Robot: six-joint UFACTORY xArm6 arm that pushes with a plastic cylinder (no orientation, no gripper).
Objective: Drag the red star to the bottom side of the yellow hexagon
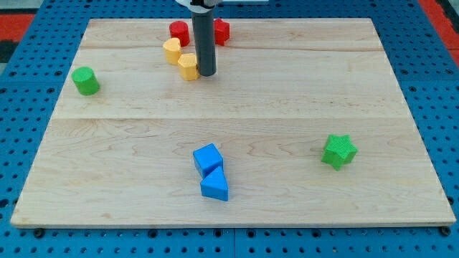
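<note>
Two red blocks point(179, 32), only the star part-hidden behind rod; two yellow point(188, 66), two blue point(208, 159), two green point(338, 151); my tip point(206, 74) beside yellow, holding nothing.

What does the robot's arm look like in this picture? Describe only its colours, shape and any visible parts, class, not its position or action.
Only the end of the arm shows: a straight, smooth, dark grey cylindrical rod, running down to my tip. At the view's top, a white collar with a black band rings the rod. No cables or markings show, and the rest of the arm is out of frame.
</note>
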